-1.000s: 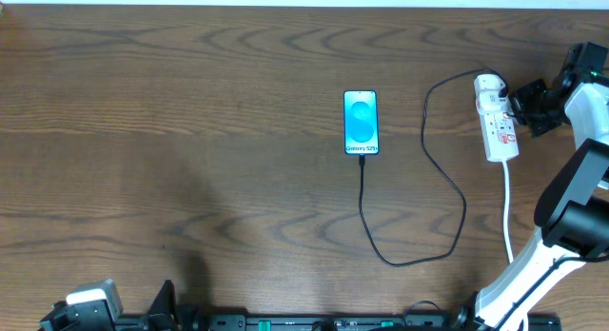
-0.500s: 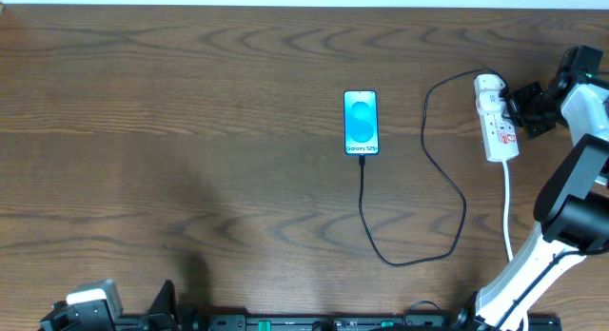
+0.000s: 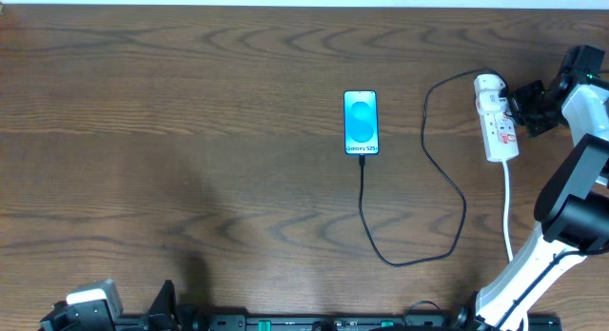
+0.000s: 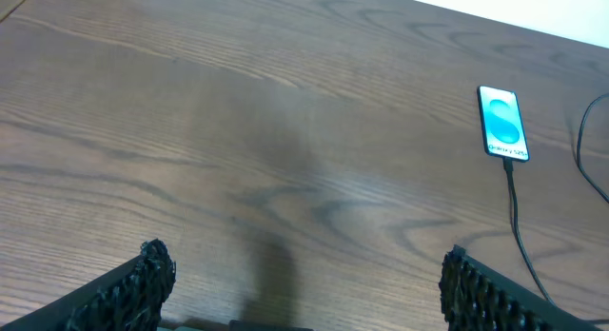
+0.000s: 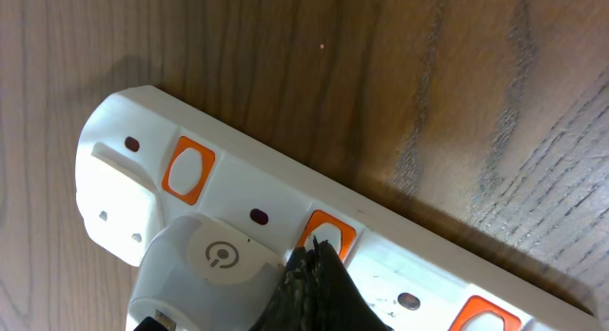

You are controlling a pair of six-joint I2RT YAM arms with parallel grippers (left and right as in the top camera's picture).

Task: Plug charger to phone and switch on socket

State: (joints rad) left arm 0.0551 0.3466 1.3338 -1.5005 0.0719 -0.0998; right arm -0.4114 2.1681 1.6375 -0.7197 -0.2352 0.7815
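Note:
The phone point(image 3: 361, 122) lies mid-table with its blue screen up; it also shows in the left wrist view point(image 4: 501, 124). The black charger cable point(image 3: 419, 207) runs from the phone's near end in a loop to the white socket strip point(image 3: 497, 122) at the right. My right gripper point(image 3: 519, 105) is shut, its fingertips point(image 5: 314, 260) pressed on an orange switch point(image 5: 328, 231) of the strip point(image 5: 124, 150), beside a white adapter point(image 5: 205, 269). My left gripper point(image 4: 300, 293) is open and empty, raised at the near left edge.
The strip's white cord point(image 3: 507, 203) runs toward the near edge by the right arm's base point(image 3: 533, 274). Two other orange switches point(image 5: 187, 169) show on the strip. Dark wooden table point(image 3: 190, 131) stretches left of the phone.

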